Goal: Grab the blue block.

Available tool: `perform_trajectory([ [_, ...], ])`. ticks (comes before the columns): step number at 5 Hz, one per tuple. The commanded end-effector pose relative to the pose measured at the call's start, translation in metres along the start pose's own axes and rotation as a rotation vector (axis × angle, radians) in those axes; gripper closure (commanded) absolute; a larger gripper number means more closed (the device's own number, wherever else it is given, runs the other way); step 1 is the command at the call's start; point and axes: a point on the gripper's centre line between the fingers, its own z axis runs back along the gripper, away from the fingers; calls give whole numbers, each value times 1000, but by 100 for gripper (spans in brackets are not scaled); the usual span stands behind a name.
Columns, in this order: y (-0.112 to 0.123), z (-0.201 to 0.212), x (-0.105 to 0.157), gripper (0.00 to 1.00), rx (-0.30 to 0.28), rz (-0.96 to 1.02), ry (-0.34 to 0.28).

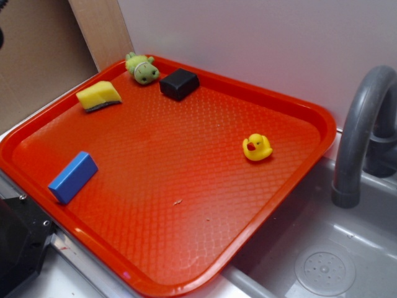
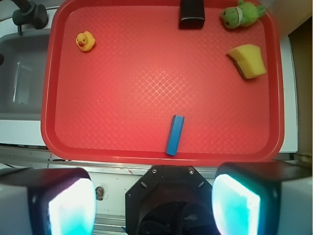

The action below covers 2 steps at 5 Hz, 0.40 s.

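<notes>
1. Five loose things lie on the red tray (image 2: pixel 49 98), and only one matters: the blue block (image 2: pixel 175 134), alone near the tray's near edge in the wrist view, well apart from everything else.
2. Going left to right in the wrist view: the yellow duck (image 2: pixel 85 40) sits far left toward the far edge; the blue block lies slightly right of centre; the black block (image 2: pixel 191 14) is at the far rim; the green plush toy (image 2: pixel 240 14) is in the far right corner; the yellow sponge (image 2: pixel 248 60) lies just below it.
3. The tool (image 2: pixel 154 205) hangs over the bench short of the tray's near rim, its two fingers (image 2: pixel 63 205) spread wide with nothing between them.
4. The deciding relation: the block lies straight ahead of the tool and a touch to the right of its midline, across the tray rim.
5. The block's long axis runs nearly away from the camera, leaning slightly right at the far end, so it lies almost square to the line joining the fingers. The fingers would then close across its narrow width, which I judge to need little or no wrist turn.
6. The coming move, as I judge it, is forward, a little right, then down.
7. In the exterior view the blue block (image 1: pixel 73 177) lies near the tray's left edge, standing on a narrow long side.
</notes>
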Motion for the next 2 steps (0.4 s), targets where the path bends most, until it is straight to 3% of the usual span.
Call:
perform_trajectory([
  [1, 0, 0, 0, 0, 0, 0, 0],
  [2, 0, -7, 3, 0, 58, 6, -25],
])
